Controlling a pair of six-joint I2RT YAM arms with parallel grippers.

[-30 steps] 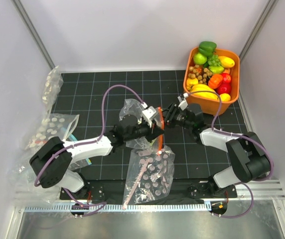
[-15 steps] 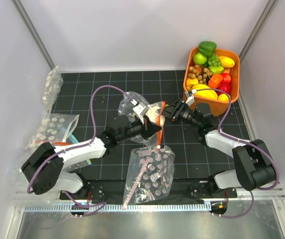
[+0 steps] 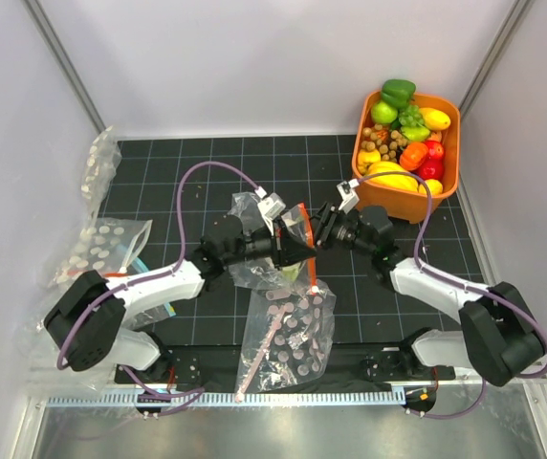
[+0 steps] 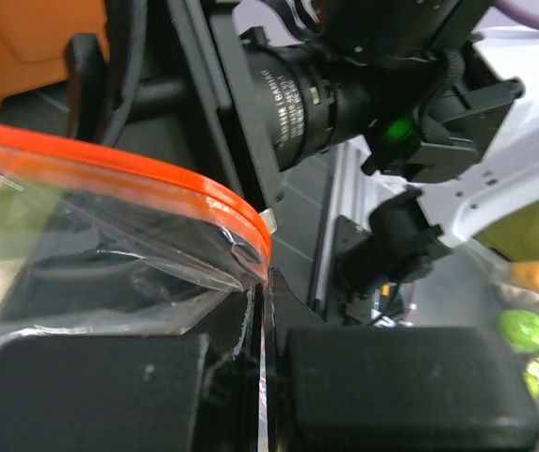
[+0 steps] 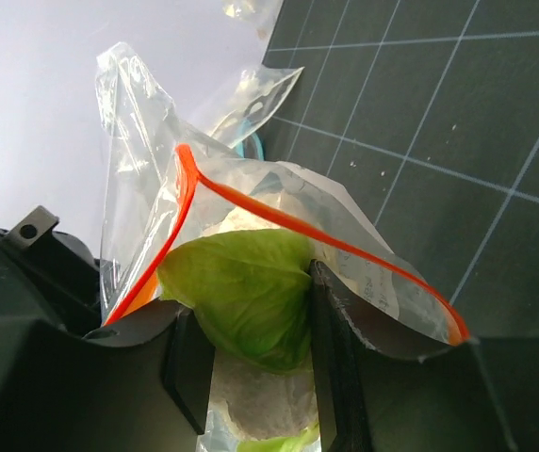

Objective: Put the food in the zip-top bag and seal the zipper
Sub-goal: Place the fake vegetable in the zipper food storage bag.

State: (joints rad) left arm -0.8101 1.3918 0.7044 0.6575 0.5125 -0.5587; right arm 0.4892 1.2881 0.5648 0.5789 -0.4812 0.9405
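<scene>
Left wrist view: we see the left claw [image 4: 262, 315] pinching the zip-top bag [image 4: 100, 264] beside its zipper [image 4: 156, 184]. Our right claw [image 5: 255, 306] grips the green lettuce [image 5: 236, 268] at the bag's mouth.

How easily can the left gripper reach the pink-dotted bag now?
Probably not yet: the left gripper is shut on the mouth edge of the zip-top bag and would have to let go first. The pink-dotted bag lies uncovered close by.
</scene>
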